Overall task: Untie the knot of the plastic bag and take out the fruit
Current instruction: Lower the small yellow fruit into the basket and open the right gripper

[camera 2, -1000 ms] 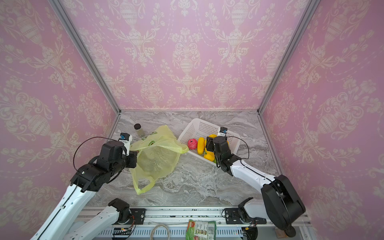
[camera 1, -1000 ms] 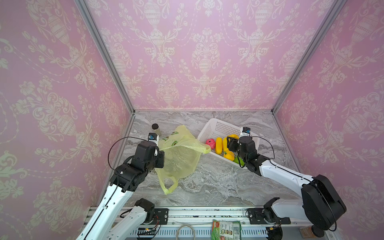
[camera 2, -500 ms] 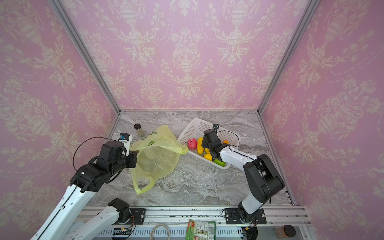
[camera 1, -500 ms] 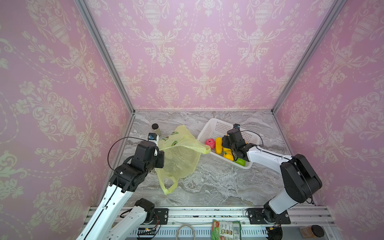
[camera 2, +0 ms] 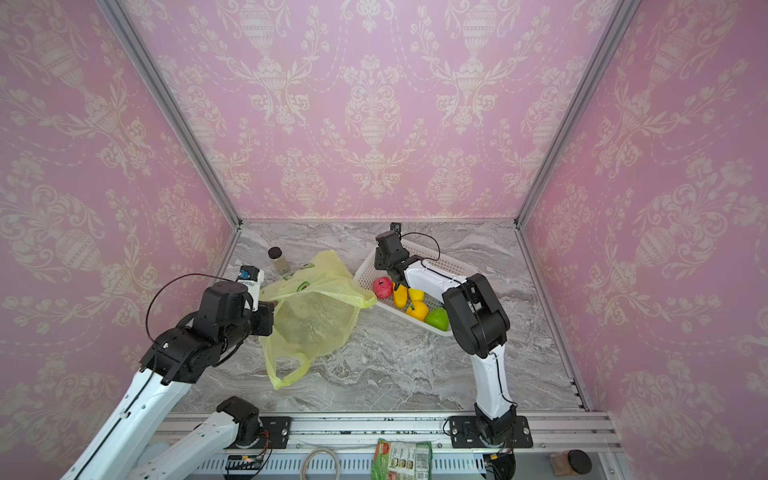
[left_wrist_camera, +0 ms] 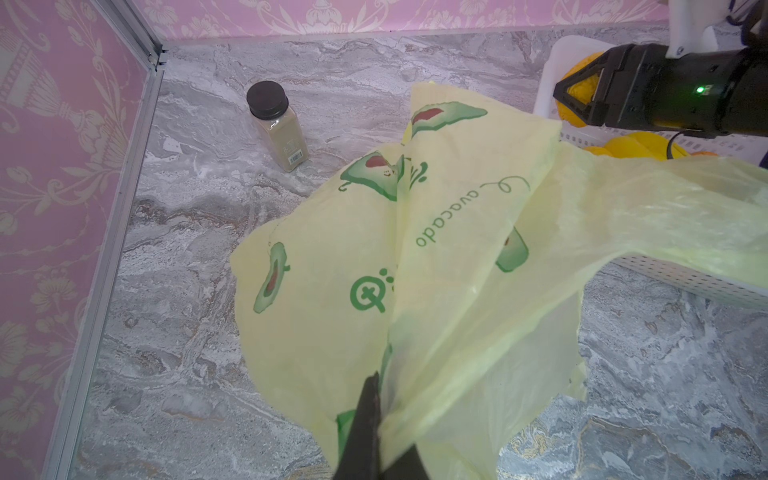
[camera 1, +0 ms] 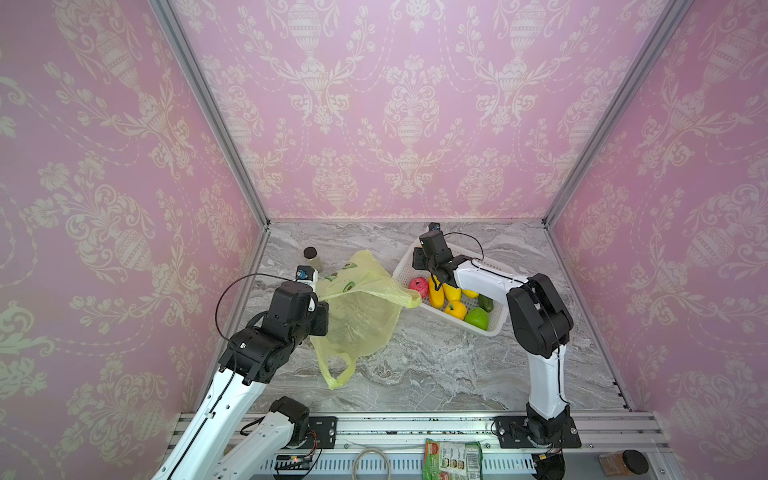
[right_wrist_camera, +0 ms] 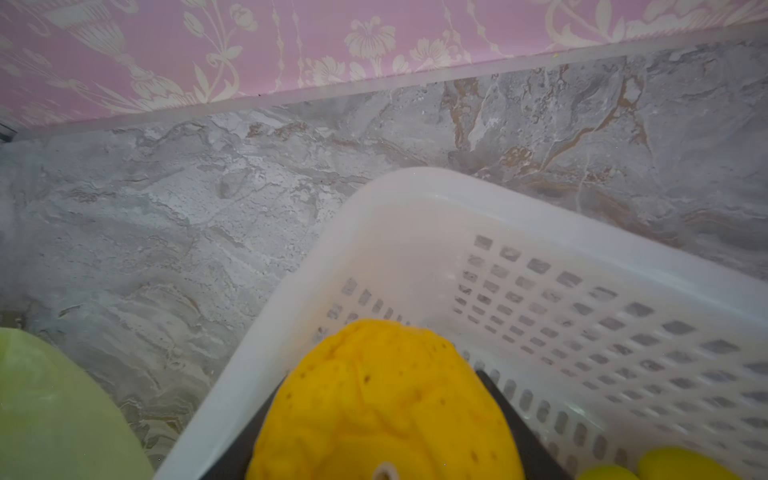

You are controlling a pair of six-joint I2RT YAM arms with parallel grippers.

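My left gripper (camera 1: 321,306) (left_wrist_camera: 382,415) is shut on the thin yellow-green plastic bag (camera 1: 357,320) (camera 2: 311,320) (left_wrist_camera: 449,257) and holds it up off the marble floor. The bag hangs slack, one handle loop (camera 1: 336,374) dangles, and no knot shows. My right gripper (camera 1: 419,259) (camera 2: 380,261) (right_wrist_camera: 384,378) is shut on a yellow-orange fruit (right_wrist_camera: 382,407) (left_wrist_camera: 582,88) above the far left corner of the white basket (camera 1: 494,332) (right_wrist_camera: 415,187). In the basket lie a pink ball (camera 1: 417,286), yellow pieces (camera 1: 436,294) and a green one (camera 1: 476,318).
A small bottle with a black cap (camera 1: 311,259) (left_wrist_camera: 277,124) stands behind the bag near the left wall. A stretched bag corner (camera 1: 411,299) reaches the basket's rim. A snack packet (camera 1: 453,459) and a jar (camera 1: 623,462) lie on the front rail.
My right arm has folded upright and carried its gripper with the fruit from the basket's middle to its far left corner. The left arm and bag have stayed still.
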